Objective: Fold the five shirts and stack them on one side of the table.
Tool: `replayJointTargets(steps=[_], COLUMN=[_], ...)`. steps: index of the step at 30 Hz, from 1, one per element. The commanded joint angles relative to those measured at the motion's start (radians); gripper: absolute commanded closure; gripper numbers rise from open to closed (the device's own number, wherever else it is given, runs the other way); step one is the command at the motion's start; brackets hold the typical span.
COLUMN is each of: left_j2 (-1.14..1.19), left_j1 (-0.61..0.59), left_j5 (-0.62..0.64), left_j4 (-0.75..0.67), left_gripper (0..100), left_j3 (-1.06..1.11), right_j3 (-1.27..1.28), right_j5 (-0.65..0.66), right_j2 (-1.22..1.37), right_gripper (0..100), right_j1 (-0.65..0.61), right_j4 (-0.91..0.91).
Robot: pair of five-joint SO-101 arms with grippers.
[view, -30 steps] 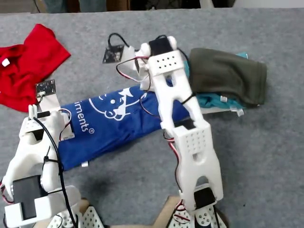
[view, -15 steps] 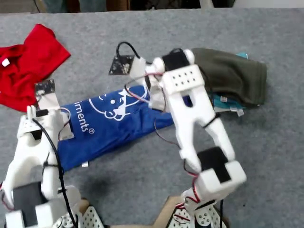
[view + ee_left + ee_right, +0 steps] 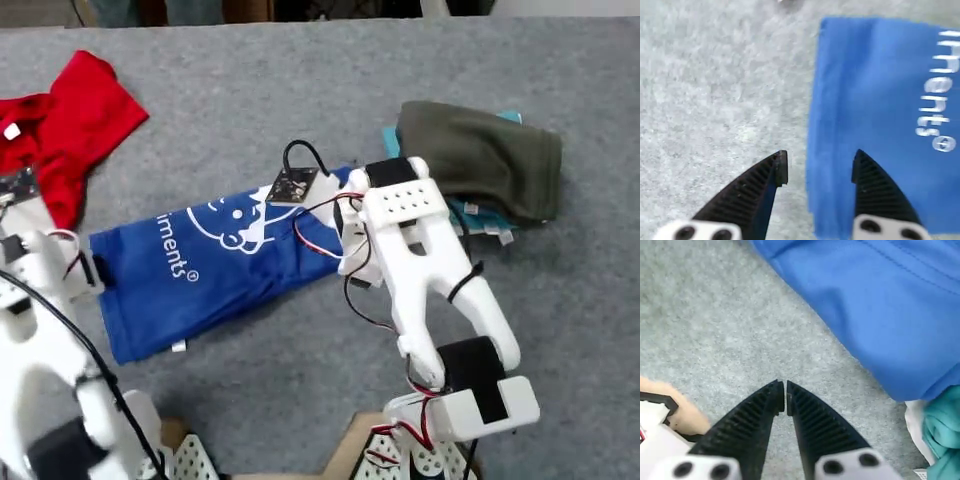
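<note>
A blue shirt (image 3: 215,262) with white print lies folded into a long strip across the middle of the table. My left gripper (image 3: 821,165) is open at the strip's left end (image 3: 88,272), one fingertip (image 3: 781,167) over bare felt and the other over blue cloth (image 3: 880,120). My right gripper (image 3: 785,388) is shut and holds nothing. It hangs over the felt just in front of the strip's right end (image 3: 350,262), with blue cloth (image 3: 880,310) beyond it. A crumpled red shirt (image 3: 60,130) lies at the far left. An olive folded shirt (image 3: 480,160) tops a teal one (image 3: 470,212) at the right.
The table is grey felt (image 3: 560,300), with free room at the front right and along the far edge. A teal shirt corner (image 3: 945,437) over white cloth lies close beside my right gripper. The arms' bases and a tan board (image 3: 355,440) stand at the front edge.
My right arm drew back from the far side by the stack to the blue strip's near right end. My left arm slid left off the shirt to its left edge.
</note>
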Motion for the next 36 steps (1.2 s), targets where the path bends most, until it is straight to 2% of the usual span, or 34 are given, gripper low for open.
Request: replayJointTargets(steps=[1, 4, 7, 11, 14, 18, 24, 29, 33, 36], left_j2=[0.135, 0.29, 0.439, 0.592, 0.64, 0.64, 0.634, 0.565, 0.476, 0.417], left_j1=[0.021, 0.079, 0.067, 0.025, 0.018, 0.022, 0.001, -0.074, -0.16, -0.17], left_j5=[-0.005, 0.069, 0.14, 0.149, 0.147, 0.147, 0.112, 0.012, -0.043, -0.069], left_j4=[-0.044, -0.074, -0.074, -0.064, -0.002, 0.012, 0.04, 0.155, 0.247, 0.298], left_gripper=[77, 76, 76, 77, 79, 97, 97, 97, 97, 97], left_j3=[-0.041, -0.081, -0.151, -0.226, -0.283, -0.306, -0.323, -0.423, -0.539, -0.588], right_j3=[-0.008, -0.025, -0.042, -0.062, -0.062, -0.064, -0.108, -0.211, -0.344, -0.41], right_j5=[-0.012, -0.012, -0.04, -0.075, -0.075, -0.075, -0.075, -0.074, -0.069, -0.061], right_j2=[-0.048, -0.048, -0.048, -0.047, -0.047, -0.048, -0.048, -0.048, -0.044, -0.038], right_gripper=[98.4, 98.4, 98.4, 98.4, 98.4, 98.4, 98.4, 98.4, 98.4, 98.4], right_j1=[-0.003, -0.048, -0.095, -0.129, -0.13, -0.126, -0.121, -0.118, -0.068, -0.04], right_j4=[-0.025, -0.017, -0.017, -0.015, -0.015, -0.015, -0.015, -0.015, -0.025, -0.055])
